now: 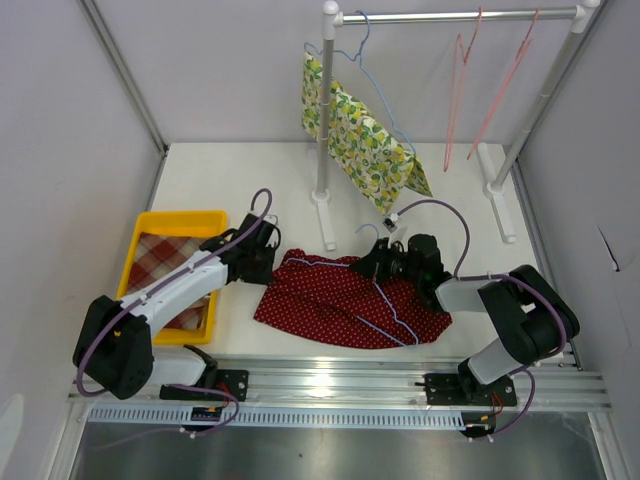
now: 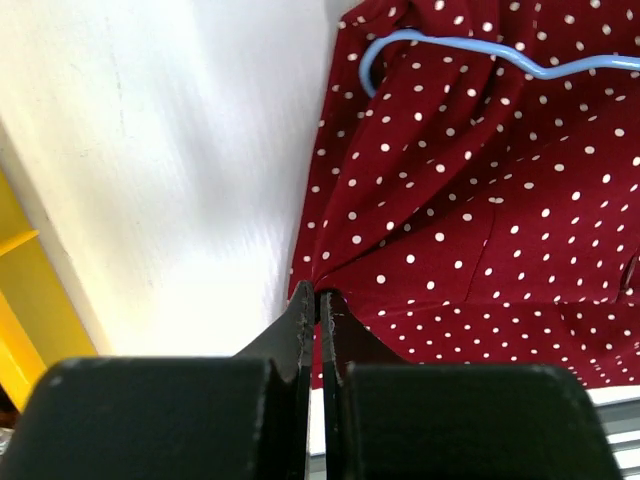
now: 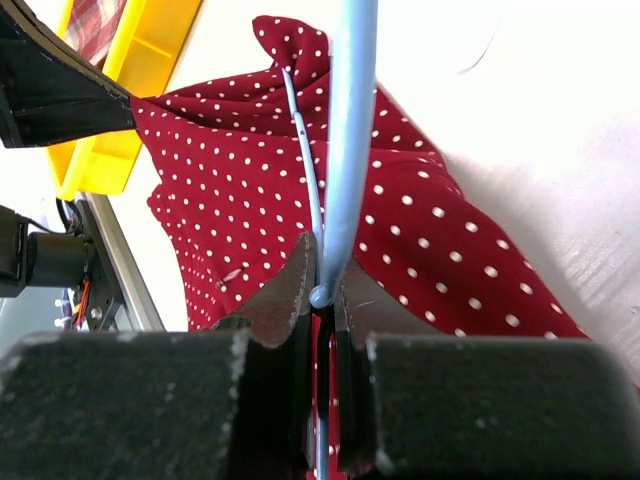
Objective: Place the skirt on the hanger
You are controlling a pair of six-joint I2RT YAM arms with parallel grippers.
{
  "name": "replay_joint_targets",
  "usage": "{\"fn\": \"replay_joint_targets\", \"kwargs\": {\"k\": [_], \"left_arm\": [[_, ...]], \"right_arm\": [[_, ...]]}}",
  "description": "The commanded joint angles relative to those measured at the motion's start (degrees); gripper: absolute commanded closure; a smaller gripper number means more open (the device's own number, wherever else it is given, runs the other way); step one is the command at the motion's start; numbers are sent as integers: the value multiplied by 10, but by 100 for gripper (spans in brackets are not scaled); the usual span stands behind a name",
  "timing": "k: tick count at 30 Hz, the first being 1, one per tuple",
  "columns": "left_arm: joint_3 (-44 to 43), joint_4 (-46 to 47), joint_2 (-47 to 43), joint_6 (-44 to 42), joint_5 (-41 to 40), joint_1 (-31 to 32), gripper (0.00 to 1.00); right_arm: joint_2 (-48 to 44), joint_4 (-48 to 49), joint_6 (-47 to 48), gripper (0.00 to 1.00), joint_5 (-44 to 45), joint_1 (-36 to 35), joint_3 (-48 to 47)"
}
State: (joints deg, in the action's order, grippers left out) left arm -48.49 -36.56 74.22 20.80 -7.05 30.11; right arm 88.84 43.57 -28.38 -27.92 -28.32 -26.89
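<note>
On the white table (image 1: pixel 225 180), between the two arms: skirt (image 1: pixel 330 300), dark red with small white dots, lying crumpled and spread. Hanger (image 1: pixel 395 318), light-blue wire, is held partly on top of the cloth and partly under it, its long axis slanting from the skirt's far-left corner toward the near right. Right gripper (image 3: pixel 322 270) is pressed together on the wire; left gripper (image 2: pixel 318 300) is nearer the cloth's left edge and pinches it, folds fanning from the pinch. The hanger's far end points at that corner (whether it is tucked inside cannot be told).
</note>
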Motion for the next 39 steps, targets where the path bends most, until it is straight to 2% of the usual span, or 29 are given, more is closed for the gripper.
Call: {"fn": "replay_joint_targets", "kwargs": {"k": [1, 6, 13, 15, 17, 21, 25, 29, 35, 39], "left_arm": [[1, 9, 12, -20, 26, -12, 100], [3, 39, 22, -5, 66, -12, 92], [9, 64, -4, 6, 100, 2, 51], [1, 58, -23, 6, 86, 26, 48], [-8, 48, -48, 6, 43, 49, 47], [-52, 36, -62, 12, -8, 136, 47], [-65, 89, -44, 12, 21, 207, 48], [-89, 160, 31, -8, 60, 281, 48], [-100, 263, 124, -24, 98, 327, 43], [-93, 336, 173, -12, 95, 348, 41]], "right_arm": [[8, -16, 39, 100, 62, 7, 13], [5, -29, 46, 100, 55, 3, 10], [8, -20, 39, 100, 96, -33, 34], [5, -21, 35, 100, 103, -32, 39], [-9, -29, 34, 100, 109, -32, 43], [-41, -67, 34, 100, 117, -28, 43], [-52, -95, 46, 100, 123, -18, 37], [-49, -91, 41, 100, 106, -2, 40], [-46, -87, 36, 100, 106, -2, 42], [-35, -77, 32, 100, 99, 1, 42]]}}
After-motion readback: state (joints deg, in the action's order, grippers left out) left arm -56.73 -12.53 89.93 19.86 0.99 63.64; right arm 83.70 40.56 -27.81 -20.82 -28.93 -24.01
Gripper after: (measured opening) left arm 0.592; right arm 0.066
